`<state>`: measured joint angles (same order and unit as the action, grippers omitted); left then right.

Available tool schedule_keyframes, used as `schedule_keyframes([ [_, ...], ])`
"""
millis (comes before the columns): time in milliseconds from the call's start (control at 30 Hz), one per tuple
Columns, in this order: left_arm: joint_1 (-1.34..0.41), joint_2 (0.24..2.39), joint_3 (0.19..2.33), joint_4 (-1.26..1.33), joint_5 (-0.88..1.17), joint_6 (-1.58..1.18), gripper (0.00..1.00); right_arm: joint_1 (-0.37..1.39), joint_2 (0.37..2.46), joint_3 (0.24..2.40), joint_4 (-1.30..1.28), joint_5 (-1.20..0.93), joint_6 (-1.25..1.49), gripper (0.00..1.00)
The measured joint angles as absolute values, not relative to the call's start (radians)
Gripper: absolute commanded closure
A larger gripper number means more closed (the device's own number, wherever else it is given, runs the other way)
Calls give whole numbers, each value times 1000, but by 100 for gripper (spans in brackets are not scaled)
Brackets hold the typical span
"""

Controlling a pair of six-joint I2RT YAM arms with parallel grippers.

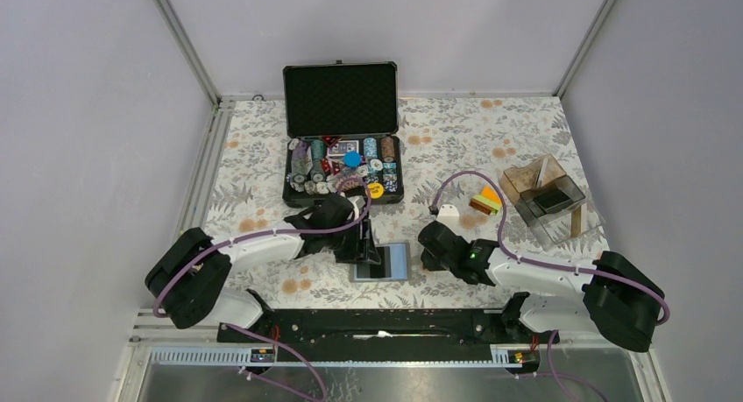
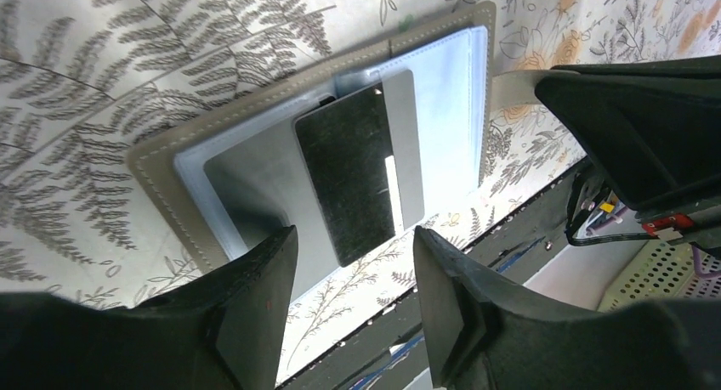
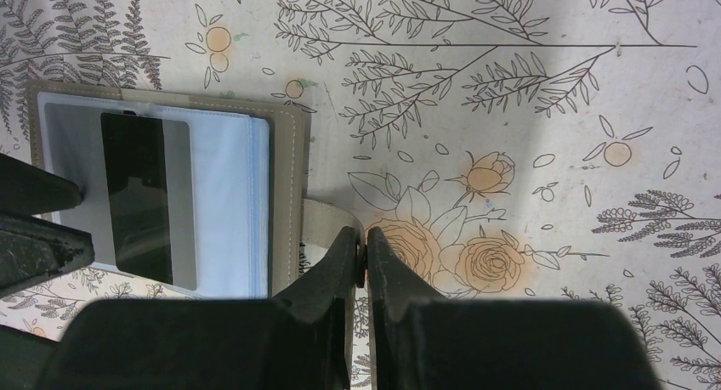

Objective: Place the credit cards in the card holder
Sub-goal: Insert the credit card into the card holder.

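While the left tool (image 2: 353, 237) hangs apart over the card holder (image 1: 399, 260) at the counter's (image 1: 456, 139) 6 o'clock, the right tool (image 3: 364, 237), together, seemingly pinches its strap (image 3: 327, 213); credit cards (image 1: 484, 201) lie at 2 o'clock, nearer that arm.

Grey card holder (image 2: 442, 110), pale-blue inside; white cloth (image 3: 510, 110), fern-and-orange-flower print.

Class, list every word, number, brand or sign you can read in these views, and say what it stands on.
None can be read.
The poker chips in the black case: markings too small.
The card in the card holder: dark stripe, no legible print.
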<state>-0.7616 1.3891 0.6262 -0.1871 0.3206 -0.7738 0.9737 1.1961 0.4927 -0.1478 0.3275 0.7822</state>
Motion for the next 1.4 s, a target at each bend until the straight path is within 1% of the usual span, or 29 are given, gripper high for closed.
schedule_keyframes([
  [433, -824, 1443, 617, -80, 336, -864, 51, 974, 1195, 492, -148, 327, 782, 100],
  [867, -848, 1506, 618, 26, 336, -907, 54, 974, 1188, 485, -148, 327, 783, 100],
  [1400, -886, 1514, 630, 105, 336, -943, 55, 973, 1187, 482, -148, 327, 783, 100],
])
